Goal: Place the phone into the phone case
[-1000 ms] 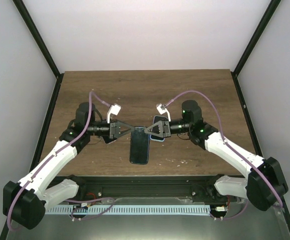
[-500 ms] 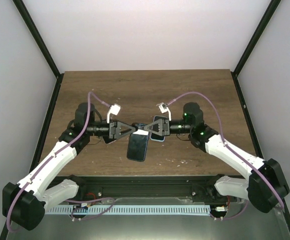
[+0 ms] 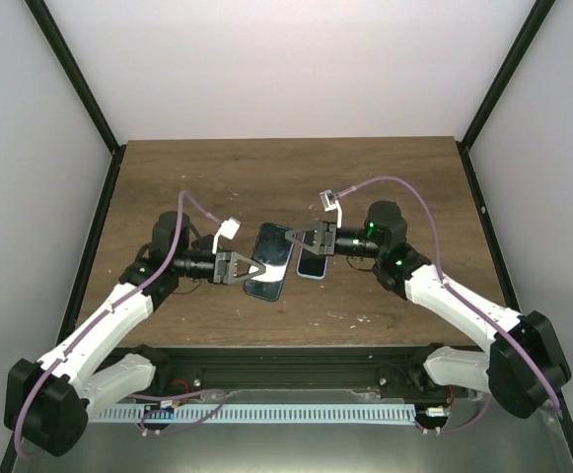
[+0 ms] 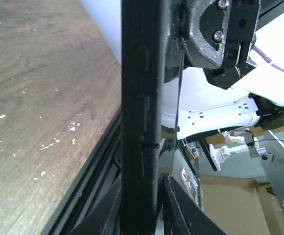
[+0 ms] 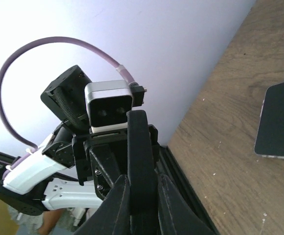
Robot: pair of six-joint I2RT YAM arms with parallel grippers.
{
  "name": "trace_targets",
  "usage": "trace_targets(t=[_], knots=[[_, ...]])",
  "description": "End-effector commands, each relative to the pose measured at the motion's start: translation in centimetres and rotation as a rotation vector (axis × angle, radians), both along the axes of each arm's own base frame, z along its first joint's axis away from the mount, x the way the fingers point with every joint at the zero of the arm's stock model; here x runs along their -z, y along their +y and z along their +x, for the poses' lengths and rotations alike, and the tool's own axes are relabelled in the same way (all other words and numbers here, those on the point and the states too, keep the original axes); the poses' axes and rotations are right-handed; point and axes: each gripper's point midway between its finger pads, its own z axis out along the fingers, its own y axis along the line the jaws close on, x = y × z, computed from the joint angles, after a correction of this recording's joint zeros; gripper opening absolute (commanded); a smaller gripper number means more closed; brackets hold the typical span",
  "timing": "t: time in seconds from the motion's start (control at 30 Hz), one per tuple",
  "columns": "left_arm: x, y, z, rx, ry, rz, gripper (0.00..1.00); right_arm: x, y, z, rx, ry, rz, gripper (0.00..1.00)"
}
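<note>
A black phone case [image 3: 269,261] hangs well above the wooden table, tilted, between my two grippers. My left gripper [image 3: 258,268] is shut on its near-left edge, and my right gripper [image 3: 292,247] is shut on its far-right edge. In the left wrist view the phone case [image 4: 139,98] runs edge-on with its side buttons showing, and it stands between the jaws of the left gripper [image 4: 141,190]. The right gripper [image 5: 142,190] pinches the rounded rim of the phone case [image 5: 141,147]. The phone [image 3: 313,264] lies flat on the table with its dark screen up, beside and partly under the right gripper; the phone [image 5: 278,120] has a pale rim.
The black frame rail [image 3: 286,352] runs along the table's near edge, below the case. Black corner posts [image 3: 79,89] and white walls enclose the table on three sides. Small white specks [image 4: 58,142] dot the wood near the front.
The case swung from hanging toward the near edge to lying tilted farther back. The left gripper opened, shifted toward the near side and closed again on the case. The right gripper kept its grip.
</note>
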Motion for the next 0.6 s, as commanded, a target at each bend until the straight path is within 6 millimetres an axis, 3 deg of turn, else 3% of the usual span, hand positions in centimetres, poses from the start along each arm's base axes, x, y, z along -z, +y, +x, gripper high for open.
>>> trace_targets(t=[0.0,0.1,0.3,0.57], knots=[[-0.2,-0.1,-0.7,0.034,0.003,-0.028,0.12,-3.6,-0.1,0.7,0.027,-0.092,0.076,0.02],[-0.3,-0.2,-0.5,0.032,0.004,-0.040,0.03,-3.2,-0.1,0.7,0.023,-0.079,0.071,0.13],[-0.9,-0.6,0.9,-0.008,-0.031,-0.066,0.01,-0.2,-0.2,0.1,0.007,0.015,0.014,0.57],[-2.0,-1.0,3.7,-0.091,-0.101,-0.087,0.00,4.1,-0.3,-2.1,-0.068,0.140,-0.011,0.76]])
